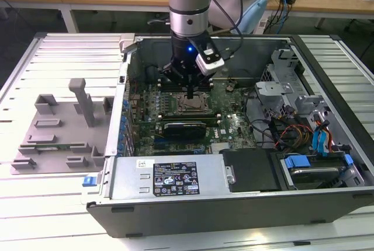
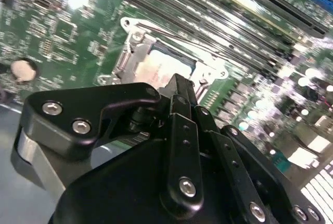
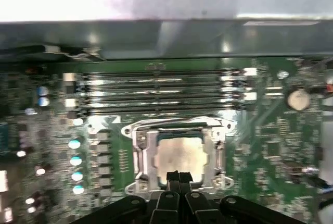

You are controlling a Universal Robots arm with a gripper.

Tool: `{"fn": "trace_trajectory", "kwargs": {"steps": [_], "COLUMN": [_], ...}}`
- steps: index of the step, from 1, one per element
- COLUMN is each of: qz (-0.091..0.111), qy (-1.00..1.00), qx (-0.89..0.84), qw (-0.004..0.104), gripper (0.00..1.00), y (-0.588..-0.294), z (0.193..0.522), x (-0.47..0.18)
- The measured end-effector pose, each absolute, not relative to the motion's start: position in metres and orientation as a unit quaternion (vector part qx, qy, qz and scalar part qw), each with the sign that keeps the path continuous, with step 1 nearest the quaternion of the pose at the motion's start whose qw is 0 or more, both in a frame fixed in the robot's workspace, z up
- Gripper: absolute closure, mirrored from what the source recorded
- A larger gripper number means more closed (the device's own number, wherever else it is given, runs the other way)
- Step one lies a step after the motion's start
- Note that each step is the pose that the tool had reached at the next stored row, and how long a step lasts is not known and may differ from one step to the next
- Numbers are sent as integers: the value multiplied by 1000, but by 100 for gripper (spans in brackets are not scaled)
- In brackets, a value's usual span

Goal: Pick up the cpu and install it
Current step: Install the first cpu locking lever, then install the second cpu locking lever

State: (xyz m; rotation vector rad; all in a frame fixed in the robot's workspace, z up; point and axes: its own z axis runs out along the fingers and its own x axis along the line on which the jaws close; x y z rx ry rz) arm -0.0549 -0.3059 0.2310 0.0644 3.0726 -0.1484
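The arm reaches down into the open computer case point(image 1: 327, 146), which lies on its side on a white slatted table point(image 1: 23, 204), and the gripper point(image 1: 193, 90) hangs right over the middle of the green motherboard point(image 1: 234, 125). In the first wrist view the cpu point(image 3: 182, 153), its pale metal top catching the light, lies flat inside the socket frame point(image 3: 141, 156), and the same chip shows in the second wrist view point(image 2: 156, 70) within the silver bracket, partly hidden by the gripper's black linkage. The gripper point(image 3: 179, 177) has its two fingertips pressed together with no gap between them and nothing held, their tips just over the near edge of the cpu; whether they touch it cannot be told. In the second wrist view the gripper point(image 2: 179, 86) likewise tapers to a closed point above the socket. A row of long memory slots point(image 3: 161, 91) runs beside the socket, between it and the grey wall of the case. In the exterior view a black card point(image 1: 184, 127) lies across the board near the socket, and a bundle of cables point(image 1: 292, 131) fills the drive bay toward the exterior view's right. Outside the case, toward the exterior view's left, a grey fixture tray point(image 1: 61, 131) with an upright post sits on the table, well apart from the gripper
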Motion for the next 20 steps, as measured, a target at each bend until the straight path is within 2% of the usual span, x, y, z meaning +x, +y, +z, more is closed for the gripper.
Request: {"fn": "trace_trajectory", "kwargs": {"steps": [3,5,20], "qz": [-48,-48,-48], "qy": [998,998,998], "qx": [21,20,20], "qw": [28,22,21], "gripper": [89,89,89], "y": [-306,-306,-306], "z": [231,231,231], "x": [-50,-41,-40]}}
